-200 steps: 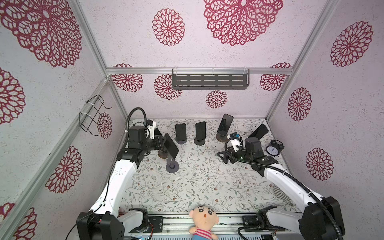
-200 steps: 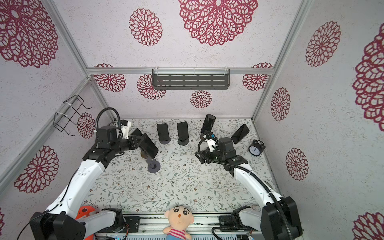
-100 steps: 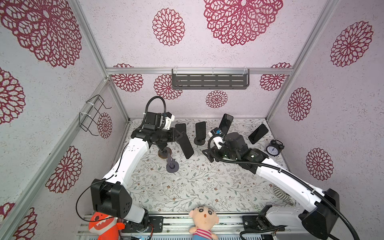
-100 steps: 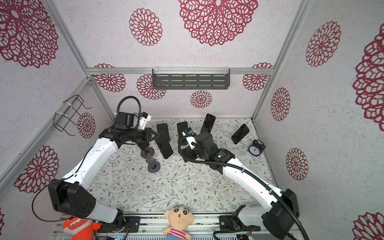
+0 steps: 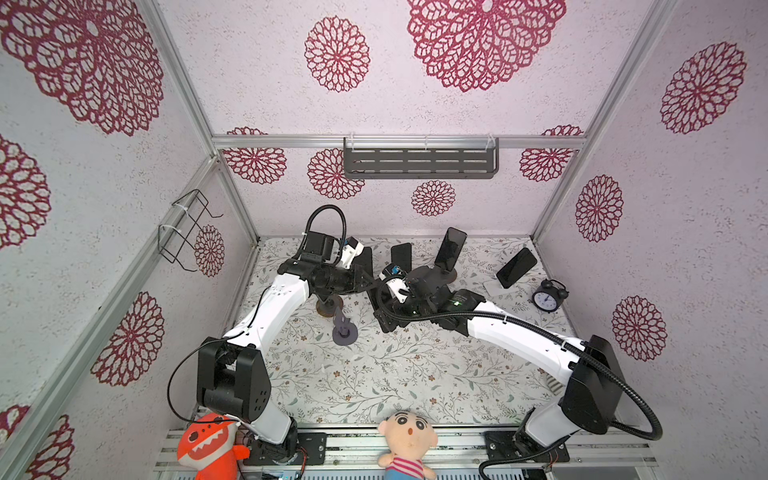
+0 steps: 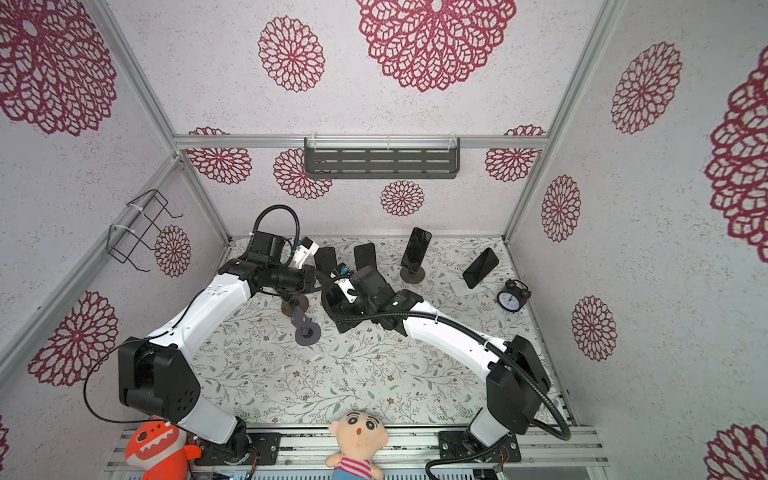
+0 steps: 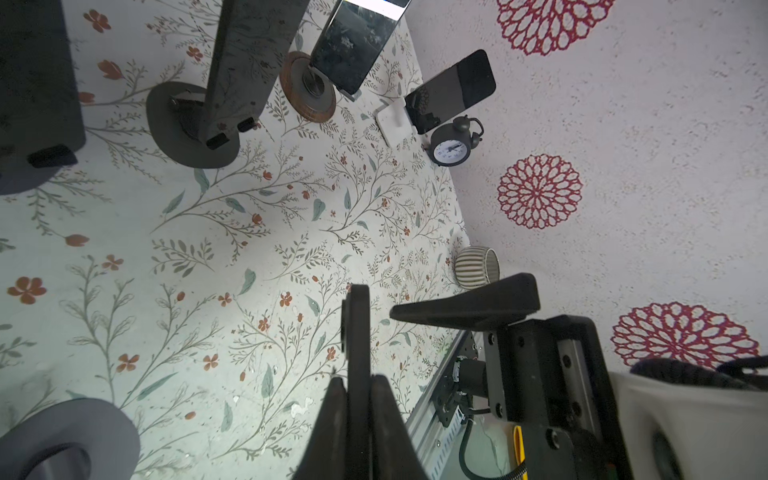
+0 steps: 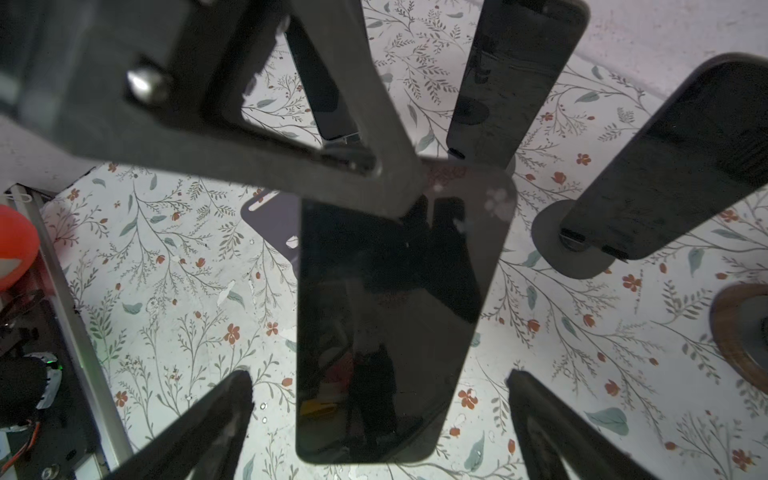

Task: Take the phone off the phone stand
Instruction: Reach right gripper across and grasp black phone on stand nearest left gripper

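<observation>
While the left gripper (image 7: 359, 386) pinches the phone (image 8: 395, 311) by one short edge, aloft beside the empty grey stand (image 5: 344, 332), the right gripper (image 8: 378, 380) spreads wide around its free end. Glossy, rigid, likely slippery; grip the long edges.

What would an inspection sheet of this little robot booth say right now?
Surface: floral tabletop.
Job's things: phone held clear of the table; grey stand empty.
Clutter: second phone and third phone on stands, alarm clock, striped cup, orange plush, doll.
Hands: left hand shut on one end of the phone; right hand open, fingers either side of the other end, not touching.
Cables: black hose along the right arm; cable loop above the left wrist.
Surroundings: flower-patterned walls, grey shelf, wire rack.
</observation>
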Tool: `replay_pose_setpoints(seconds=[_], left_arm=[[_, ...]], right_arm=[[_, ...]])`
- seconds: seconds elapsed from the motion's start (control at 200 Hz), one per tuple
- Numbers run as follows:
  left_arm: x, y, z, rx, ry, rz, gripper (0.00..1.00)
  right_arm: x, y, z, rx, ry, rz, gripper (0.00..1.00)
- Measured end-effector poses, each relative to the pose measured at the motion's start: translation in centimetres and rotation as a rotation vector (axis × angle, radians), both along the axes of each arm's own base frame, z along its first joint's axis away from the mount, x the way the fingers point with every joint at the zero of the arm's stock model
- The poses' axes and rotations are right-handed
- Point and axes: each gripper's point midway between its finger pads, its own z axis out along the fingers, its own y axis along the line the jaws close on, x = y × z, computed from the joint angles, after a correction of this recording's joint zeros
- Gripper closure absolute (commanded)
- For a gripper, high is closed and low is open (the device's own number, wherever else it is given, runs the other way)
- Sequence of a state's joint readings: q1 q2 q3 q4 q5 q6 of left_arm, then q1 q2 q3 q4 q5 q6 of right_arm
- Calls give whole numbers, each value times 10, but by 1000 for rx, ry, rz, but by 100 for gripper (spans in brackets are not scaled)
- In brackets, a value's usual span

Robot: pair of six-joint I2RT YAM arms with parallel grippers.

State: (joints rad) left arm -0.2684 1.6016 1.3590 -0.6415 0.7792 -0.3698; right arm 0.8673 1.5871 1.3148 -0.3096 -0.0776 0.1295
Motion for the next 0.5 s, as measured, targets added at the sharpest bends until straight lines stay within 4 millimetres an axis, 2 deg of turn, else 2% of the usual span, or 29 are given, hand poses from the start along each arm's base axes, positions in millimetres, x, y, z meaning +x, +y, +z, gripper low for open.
replay_pose_setpoints(seconds=[0.245,0.5], left_arm=[[-2,-2,3,-34,-11,-19,100],[0,-3,9,-45,-38,-21,100]], right_arm=[[6,6,-11,38,66,-14,5],[13,6,-6,81,79,-34,15]])
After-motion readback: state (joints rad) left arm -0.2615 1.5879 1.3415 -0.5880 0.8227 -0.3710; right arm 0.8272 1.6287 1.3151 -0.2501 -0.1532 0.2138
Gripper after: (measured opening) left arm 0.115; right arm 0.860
